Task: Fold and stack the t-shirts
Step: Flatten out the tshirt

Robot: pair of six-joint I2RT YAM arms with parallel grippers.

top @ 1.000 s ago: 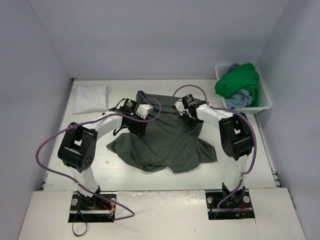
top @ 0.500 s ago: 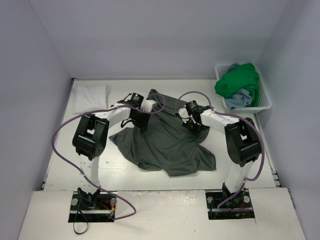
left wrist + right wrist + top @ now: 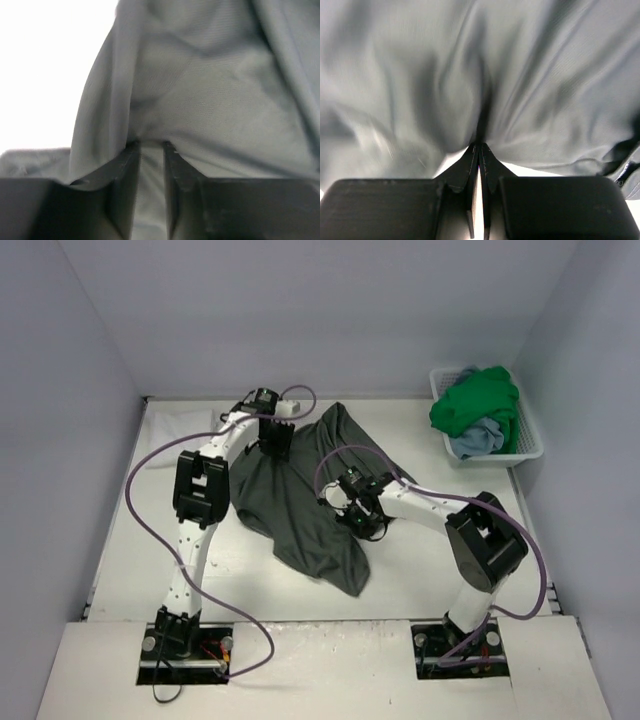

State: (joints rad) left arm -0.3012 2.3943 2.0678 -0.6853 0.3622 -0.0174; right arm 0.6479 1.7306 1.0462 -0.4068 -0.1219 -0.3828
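Fold begins: left claw (image 3: 151,146) and right claw (image 3: 479,147), each pinching the dark olive-grey t-shirt (image 3: 300,505), have dragged it askew across the bench (image 3: 430,570).

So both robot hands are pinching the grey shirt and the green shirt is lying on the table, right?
No. The left gripper and right gripper do pinch the grey shirt, but the green shirt lies in the white basket; the top external view shows it.

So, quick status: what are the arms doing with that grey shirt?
Both shut on cloth: left gripper at the far edge, right gripper at the right edge. Task item: grey shirt, bunched, not yet folded. Off to the side: green shirt in basket, nothing in the way.
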